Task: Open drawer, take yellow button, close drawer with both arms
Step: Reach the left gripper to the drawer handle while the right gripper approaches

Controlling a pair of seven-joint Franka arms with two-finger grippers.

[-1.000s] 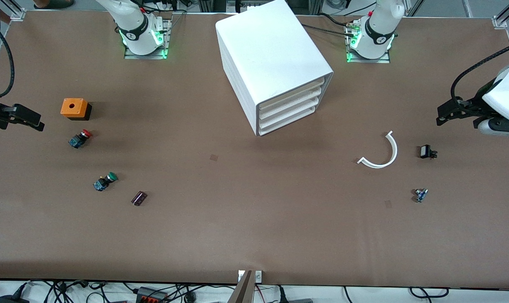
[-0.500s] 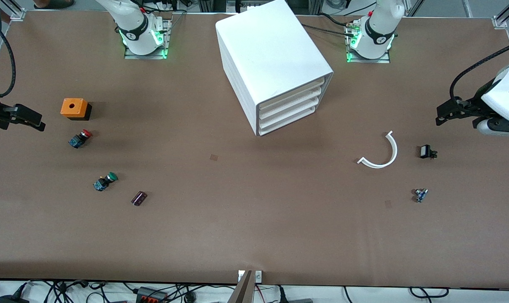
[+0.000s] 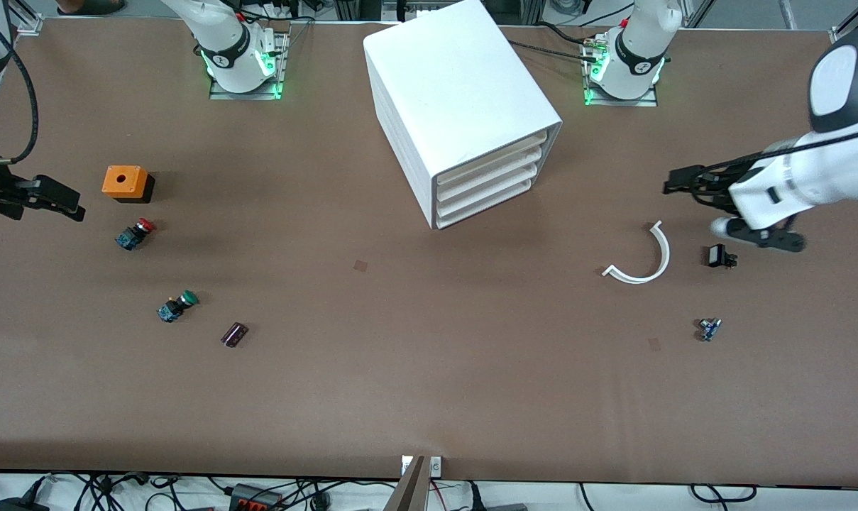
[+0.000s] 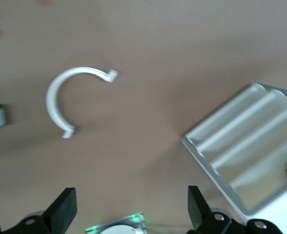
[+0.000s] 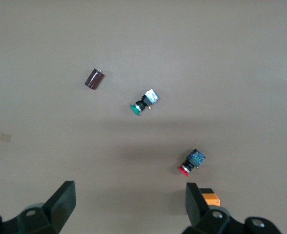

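Observation:
The white cabinet stands at the middle of the table near the robots' bases. Its top drawer and the three below it are shut. The cabinet's drawer fronts also show in the left wrist view. The orange-yellow button is not in view. My left gripper is open and empty in the air over the table by a white arc piece, pointing toward the cabinet; in its wrist view the jaws stand wide apart. My right gripper is open and empty over the right arm's end of the table, and its wrist view shows the same.
A white arc piece, a small black part and a tiny blue part lie toward the left arm's end. An orange box, a red-capped button, a green-capped button and a dark cylinder lie toward the right arm's end.
My left arm has swung in from the table's end toward the cabinet, its gripper now by the white arc. My right gripper has shifted only slightly.

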